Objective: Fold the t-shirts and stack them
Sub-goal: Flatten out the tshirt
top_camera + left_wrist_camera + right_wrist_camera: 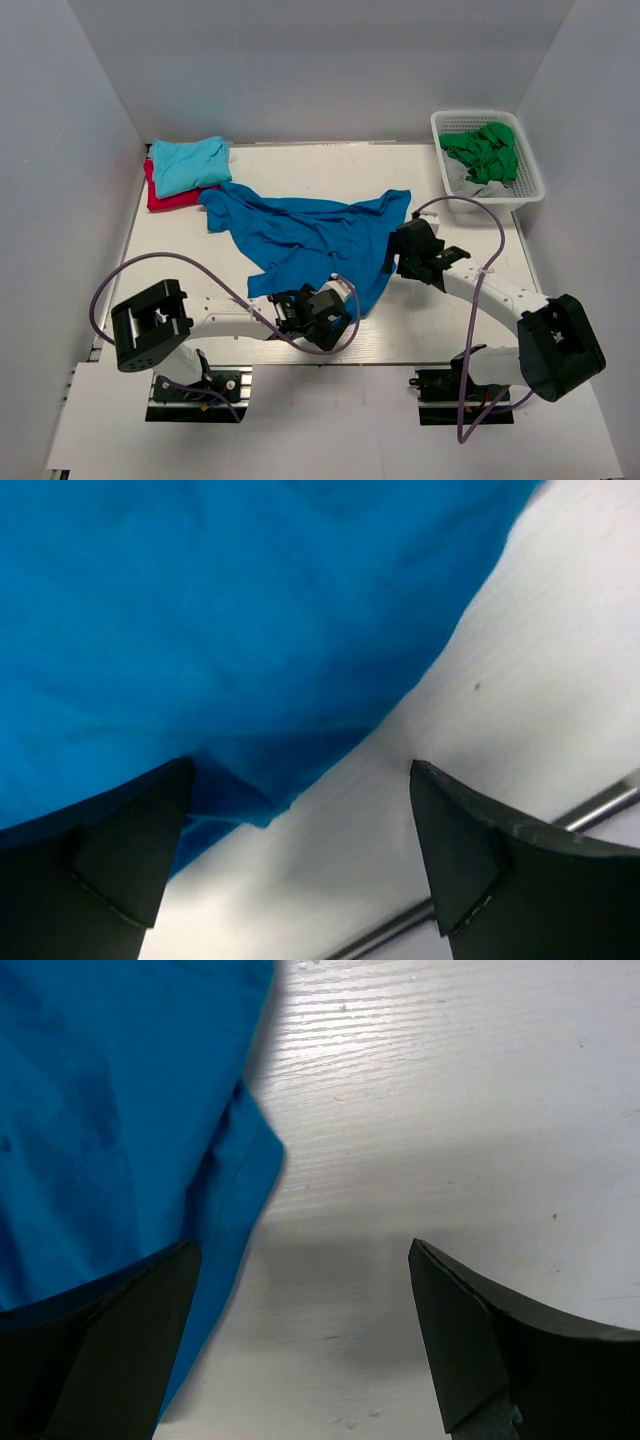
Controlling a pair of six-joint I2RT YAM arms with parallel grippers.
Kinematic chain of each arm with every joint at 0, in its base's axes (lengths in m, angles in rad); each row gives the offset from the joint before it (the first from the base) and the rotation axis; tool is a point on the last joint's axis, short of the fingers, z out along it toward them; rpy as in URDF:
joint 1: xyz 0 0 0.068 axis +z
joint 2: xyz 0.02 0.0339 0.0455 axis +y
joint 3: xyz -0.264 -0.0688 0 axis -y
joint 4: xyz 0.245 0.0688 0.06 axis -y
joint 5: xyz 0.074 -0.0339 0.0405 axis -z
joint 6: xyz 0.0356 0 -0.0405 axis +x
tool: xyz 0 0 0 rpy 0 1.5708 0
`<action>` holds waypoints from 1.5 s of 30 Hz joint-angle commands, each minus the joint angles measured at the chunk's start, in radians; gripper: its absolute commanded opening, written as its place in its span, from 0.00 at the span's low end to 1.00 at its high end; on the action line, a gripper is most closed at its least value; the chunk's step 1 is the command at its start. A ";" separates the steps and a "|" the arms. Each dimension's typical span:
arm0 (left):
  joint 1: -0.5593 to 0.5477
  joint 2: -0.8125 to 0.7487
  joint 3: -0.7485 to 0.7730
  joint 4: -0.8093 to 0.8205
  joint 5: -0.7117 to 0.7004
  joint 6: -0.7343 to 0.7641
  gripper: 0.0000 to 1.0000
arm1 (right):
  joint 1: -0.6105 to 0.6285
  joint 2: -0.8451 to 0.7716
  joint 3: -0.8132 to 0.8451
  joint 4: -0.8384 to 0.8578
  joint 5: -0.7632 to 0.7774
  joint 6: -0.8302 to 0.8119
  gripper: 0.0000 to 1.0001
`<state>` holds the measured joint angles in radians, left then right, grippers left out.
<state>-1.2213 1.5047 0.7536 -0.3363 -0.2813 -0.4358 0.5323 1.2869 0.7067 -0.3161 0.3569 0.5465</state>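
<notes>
A royal-blue t-shirt (305, 240) lies spread and crumpled across the middle of the table. A turquoise t-shirt (188, 163) sits folded on a red t-shirt (165, 198) at the back left. My left gripper (335, 305) hovers open at the blue shirt's near hem. In the left wrist view a corner of the blue shirt (230, 610) reaches between the spread fingers of the left gripper (300, 855). My right gripper (400, 250) is open at the shirt's right edge. In the right wrist view the blue shirt (110, 1110) lies under the left finger of the right gripper (300, 1330), with bare table between the fingers.
A white basket (495, 203) holding a green garment (485, 150) stands at the back right corner. A metal rail (590, 805) runs along the table's near edge, close to my left gripper. Grey walls enclose the table on three sides.
</notes>
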 commanded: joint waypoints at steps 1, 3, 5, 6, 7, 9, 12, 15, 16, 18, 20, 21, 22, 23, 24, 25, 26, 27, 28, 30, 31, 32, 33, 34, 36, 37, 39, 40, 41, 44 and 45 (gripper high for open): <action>-0.006 0.011 -0.017 -0.006 -0.051 -0.026 1.00 | -0.014 0.018 0.017 -0.015 0.045 0.003 0.90; -0.006 0.048 -0.017 -0.006 -0.081 -0.056 1.00 | -0.021 0.023 0.007 -0.009 0.056 0.007 0.90; -0.006 0.078 -0.008 -0.015 -0.091 -0.069 0.98 | -0.029 0.026 -0.004 -0.002 0.042 0.001 0.90; -0.006 0.107 0.001 -0.015 -0.091 -0.069 0.95 | -0.034 0.037 -0.004 0.024 0.013 -0.017 0.90; -0.006 0.121 0.010 -0.029 -0.091 -0.069 0.91 | -0.034 0.040 -0.007 0.037 -0.001 -0.038 0.90; -0.006 0.143 0.019 -0.038 -0.104 -0.078 0.75 | -0.035 0.055 -0.006 0.081 -0.064 -0.074 0.90; -0.006 0.157 0.020 -0.038 -0.116 -0.078 0.56 | -0.038 0.100 0.002 0.110 -0.119 -0.106 0.90; -0.006 0.157 0.020 -0.038 -0.107 -0.089 0.14 | -0.034 0.155 0.037 0.124 -0.125 -0.118 0.90; -0.006 0.157 0.020 -0.049 -0.107 -0.089 0.04 | -0.035 0.191 0.046 0.126 -0.124 -0.125 0.90; -0.006 0.134 0.020 -0.049 -0.117 -0.098 0.00 | -0.035 0.221 0.060 0.136 -0.115 -0.128 0.88; -0.006 0.114 0.010 -0.049 -0.117 -0.098 0.00 | -0.035 0.261 0.071 0.159 -0.121 -0.128 0.88; -0.006 0.101 0.010 -0.049 -0.117 -0.098 0.00 | -0.035 0.270 0.071 0.172 -0.134 -0.126 0.84; -0.006 0.079 0.010 -0.049 -0.127 -0.098 0.00 | -0.034 0.284 0.070 0.182 -0.141 -0.129 0.83; -0.006 0.066 0.000 -0.049 -0.127 -0.098 0.00 | -0.037 0.298 0.070 0.201 -0.148 -0.125 0.83; -0.006 0.054 0.000 -0.049 -0.127 -0.098 0.00 | -0.037 0.302 0.070 0.218 -0.162 -0.123 0.79; -0.006 0.042 -0.010 -0.049 -0.139 -0.098 0.00 | -0.035 0.307 0.066 0.233 -0.168 -0.128 0.78; -0.006 0.022 -0.010 -0.049 -0.139 -0.098 0.00 | -0.035 0.316 0.065 0.250 -0.174 -0.126 0.73; -0.006 0.012 -0.019 -0.058 -0.154 -0.107 0.00 | -0.034 0.319 0.066 0.250 -0.180 -0.126 0.57; -0.006 0.012 -0.019 -0.058 -0.171 -0.107 0.00 | -0.037 0.322 0.074 0.246 -0.177 -0.123 0.50; -0.006 -0.009 -0.005 -0.085 -0.194 -0.142 0.00 | -0.032 0.313 0.082 0.233 -0.185 -0.126 0.32; -0.006 -0.009 0.013 -0.107 -0.212 -0.142 0.00 | -0.034 0.307 0.082 0.215 -0.203 -0.125 0.13; -0.006 -0.009 0.022 -0.121 -0.213 -0.153 0.00 | -0.032 0.278 0.077 0.212 -0.207 -0.131 0.05; -0.006 -0.018 0.035 -0.133 -0.237 -0.165 0.00 | -0.029 0.247 0.074 0.200 -0.214 -0.129 0.00; -0.006 -0.027 0.065 -0.170 -0.249 -0.176 0.00 | -0.031 0.202 0.071 0.183 -0.234 -0.131 0.00; -0.006 -0.046 0.096 -0.207 -0.289 -0.208 0.00 | -0.031 0.120 0.062 0.148 -0.233 -0.126 0.00; -0.006 -0.060 0.124 -0.240 -0.300 -0.208 0.00 | -0.031 0.056 0.065 0.125 -0.216 -0.129 0.00; -0.006 -0.122 0.153 -0.268 -0.341 -0.208 0.00 | -0.032 -0.060 0.086 0.085 -0.201 -0.138 0.00; -0.006 -0.148 0.186 -0.288 -0.358 -0.225 0.00 | -0.031 -0.087 0.099 0.060 -0.196 -0.143 0.00; -0.006 -0.209 0.200 -0.309 -0.384 -0.225 0.00 | -0.031 -0.113 0.123 0.055 -0.188 -0.155 0.00; -0.006 -0.320 0.262 -0.313 -0.384 -0.135 0.00 | -0.031 -0.207 0.218 0.025 -0.185 -0.194 0.00; -0.006 -0.399 0.277 -0.303 -0.372 -0.107 0.00 | -0.031 -0.231 0.241 0.005 -0.181 -0.216 0.00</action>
<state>-1.2274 1.2678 0.9604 -0.6205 -0.5987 -0.6025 0.4995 1.1088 0.8604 -0.2680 0.1581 0.3855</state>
